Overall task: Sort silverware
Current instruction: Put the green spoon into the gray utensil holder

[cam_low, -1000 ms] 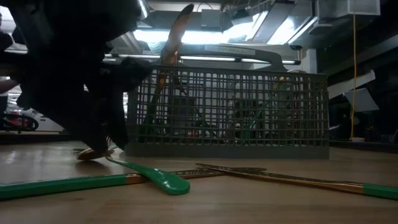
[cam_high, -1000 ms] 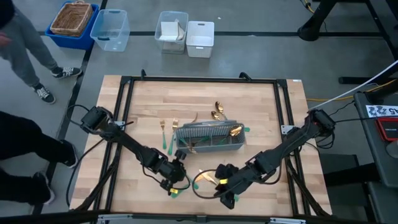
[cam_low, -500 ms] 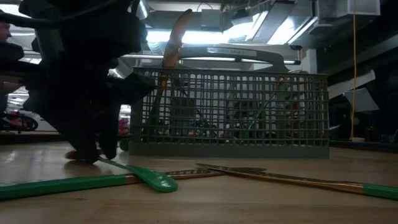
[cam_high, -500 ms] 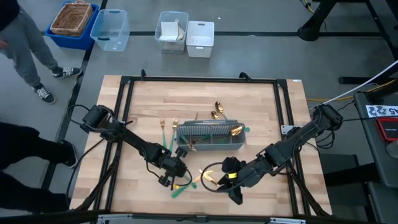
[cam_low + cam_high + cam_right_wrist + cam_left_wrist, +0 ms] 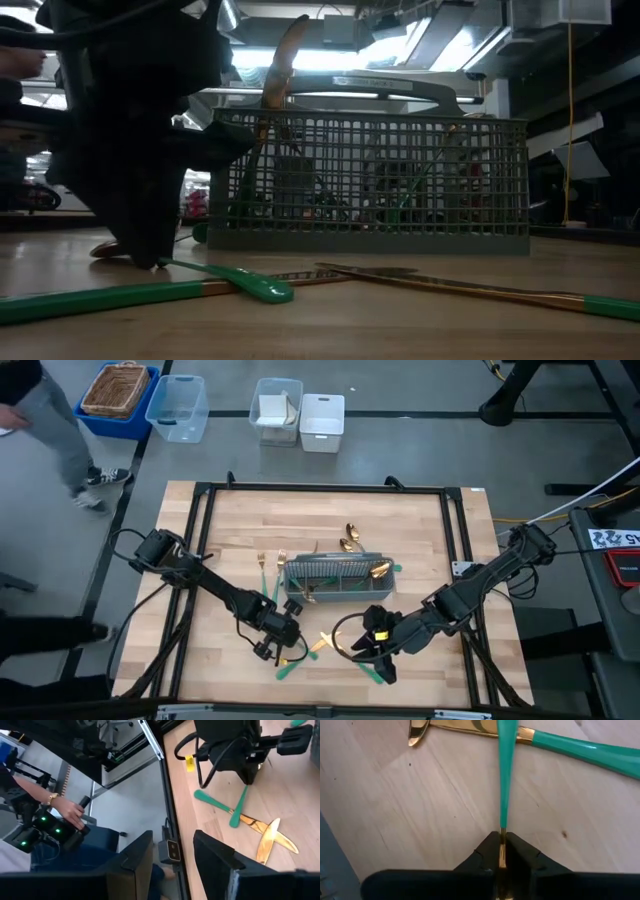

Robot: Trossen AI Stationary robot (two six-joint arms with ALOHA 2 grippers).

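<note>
While no readable writing shows, I see my left gripper (image 5: pixel 283 648) clamped on the gold neck of a slim teal-handled utensil (image 5: pixel 504 780) lying in front of the grey mesh caddy (image 5: pixel 338 580), crossing another gold piece (image 5: pixel 470 727). Nearby, my right gripper (image 5: pixel 383 657) hovers with fingers spread, holding nothing.

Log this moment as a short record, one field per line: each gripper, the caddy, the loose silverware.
left gripper: down at the table's near side, shut on the gold neck of a teal-handled utensil
held utensil: lies across a second teal-handled piece on the wood
right gripper: open, holds nothing, near the table's front edge
caddy: grey mesh at mid-table, some silverware already inside
loose silverware: two forks left of the caddy, gold pieces behind it
table: bare wood
</note>
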